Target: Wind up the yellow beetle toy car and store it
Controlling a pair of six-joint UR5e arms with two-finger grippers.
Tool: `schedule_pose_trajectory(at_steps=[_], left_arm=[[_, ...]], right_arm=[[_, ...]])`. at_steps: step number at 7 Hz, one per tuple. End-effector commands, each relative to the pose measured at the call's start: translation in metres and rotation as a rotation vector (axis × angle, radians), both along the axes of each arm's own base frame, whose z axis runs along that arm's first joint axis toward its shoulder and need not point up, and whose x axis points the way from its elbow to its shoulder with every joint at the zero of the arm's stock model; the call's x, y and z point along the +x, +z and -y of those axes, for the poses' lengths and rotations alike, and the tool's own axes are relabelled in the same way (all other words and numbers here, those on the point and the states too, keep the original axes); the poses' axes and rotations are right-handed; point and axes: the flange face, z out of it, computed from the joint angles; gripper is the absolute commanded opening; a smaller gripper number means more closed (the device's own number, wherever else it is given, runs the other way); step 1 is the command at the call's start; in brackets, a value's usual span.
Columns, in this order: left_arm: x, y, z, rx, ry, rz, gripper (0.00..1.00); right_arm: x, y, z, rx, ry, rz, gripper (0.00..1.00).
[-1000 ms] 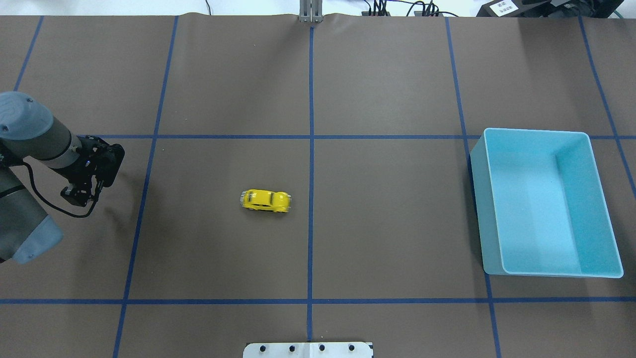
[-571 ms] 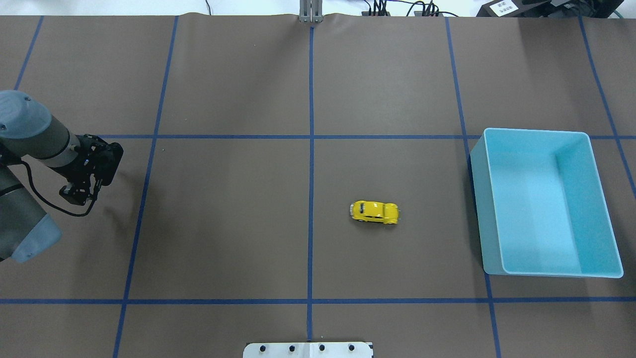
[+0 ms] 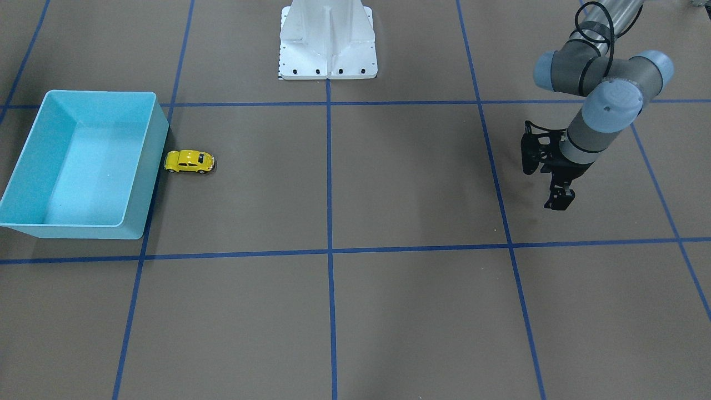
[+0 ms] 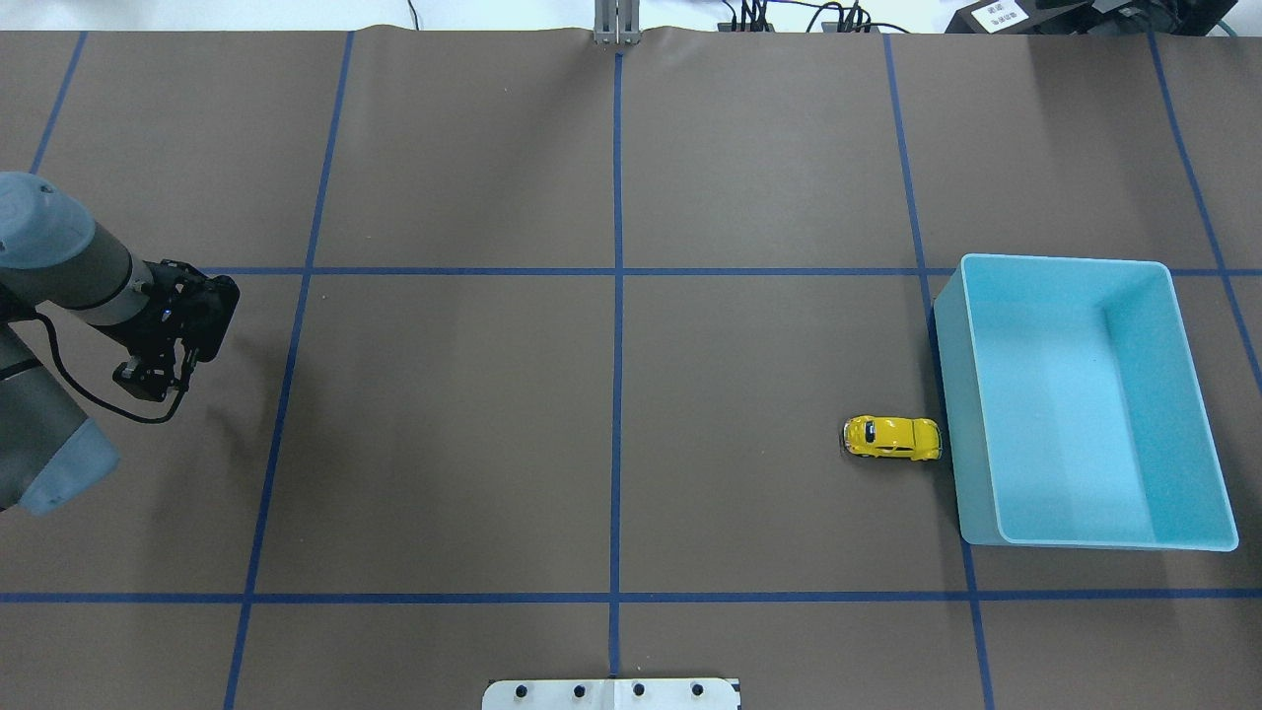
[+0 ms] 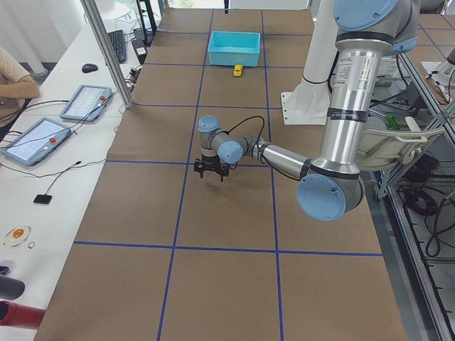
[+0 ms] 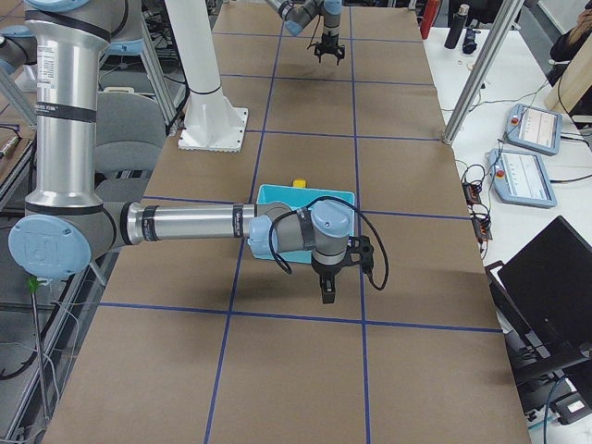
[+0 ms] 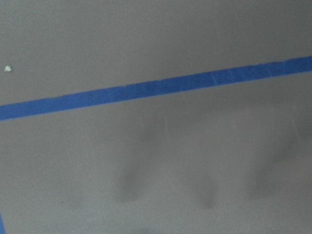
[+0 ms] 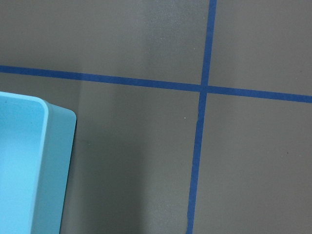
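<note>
Exterior front-facing view: the yellow toy car [image 3: 189, 161] stands on its wheels on the brown table [image 3: 389, 183], outside the blue bin [image 3: 100, 93], with one end right at the bin's outer wall. Well apart on the right, the left gripper [image 3: 559, 199] hangs above the table and holds nothing.

Overhead exterior view: the car [image 4: 892, 438] sits just left of the bin [image 4: 1065, 262], and the left gripper [image 4: 150, 381] is at the far left edge.

Exterior left view: the left gripper [image 5: 211, 175] has its jaws spread apart.

Exterior right view: the right gripper [image 6: 326, 289] hangs near the bin; I cannot tell whether it is clenched or released.
</note>
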Motion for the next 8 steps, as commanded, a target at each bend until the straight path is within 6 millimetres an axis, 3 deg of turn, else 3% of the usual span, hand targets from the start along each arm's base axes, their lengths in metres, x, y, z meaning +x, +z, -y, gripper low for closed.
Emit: schedule_pose_trajectory(at_steps=[1, 2, 4, 5, 7, 8], left_arm=[[-0.039, -0.004, 0.026, -0.083, -0.165, 0.002, 1.0], [-0.056, -0.004, 0.033, -0.206, -0.287, -0.02, 1.0], [-0.113, 0.012, 0.049, -0.463, -0.583, -0.032, 1.0], [-0.137, 0.012, 0.056, -0.556, -0.704, -0.063, 1.0], [-0.223, 0.074, 0.054, -0.831, -0.844, -0.123, 1.0], [-0.263, 0.116, 0.034, -0.963, -0.893, -0.143, 1.0]], right_arm=[[-0.001, -0.002, 0.003, 0.005, 0.001, -0.005, 1.0], [-0.009, -0.008, 0.013, 0.02, -0.014, -0.009, 1.0], [-0.023, -0.028, 0.023, 0.057, -0.04, -0.003, 1.0], [-0.028, -0.049, 0.022, 0.078, -0.05, 0.006, 1.0], [-0.044, -0.135, 0.023, 0.116, -0.083, 0.011, 1.0], [-0.056, -0.178, 0.012, 0.171, -0.109, 0.018, 1.0]])
